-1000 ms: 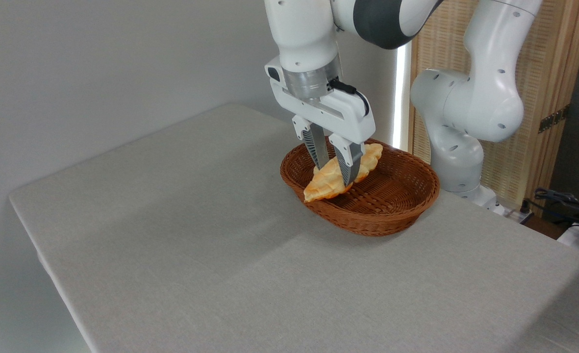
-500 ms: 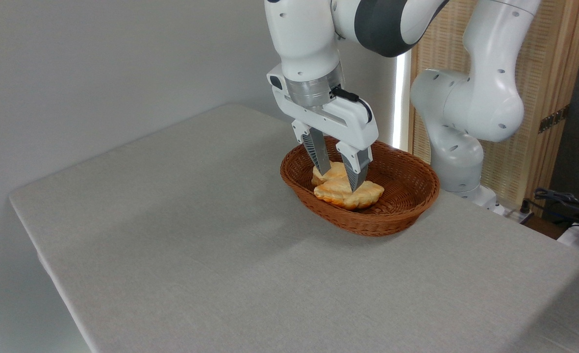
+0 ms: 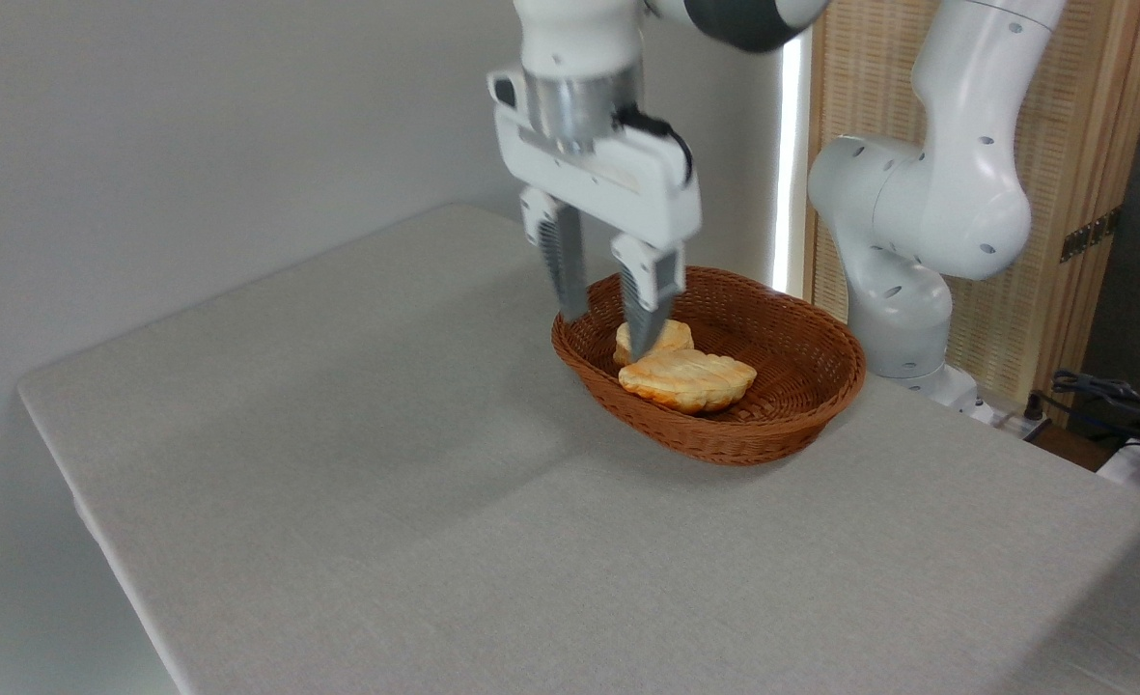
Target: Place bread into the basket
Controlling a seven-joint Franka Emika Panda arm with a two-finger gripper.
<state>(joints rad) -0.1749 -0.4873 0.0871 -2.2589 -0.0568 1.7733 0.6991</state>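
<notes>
Bread [image 3: 688, 379] is seen lying flat inside the basket [image 3: 801, 405], toward its front-left wall, at the tabletop's [image 3: 415, 483] far right edge. Gripper [image 3: 608, 333] is held over the basket's left rim, jaws parted, nothing gripped. A small round bun [image 3: 671, 337] is seen just behind the bread.

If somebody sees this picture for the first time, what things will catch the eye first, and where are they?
First comes the big white robot arm at the top centre, with its gripper open above the left rim of the basket. Next is that brown wicker basket on the far right part of the grey table. Inside it lies the golden leaf-shaped bread, with a small round bun just behind it.
</notes>
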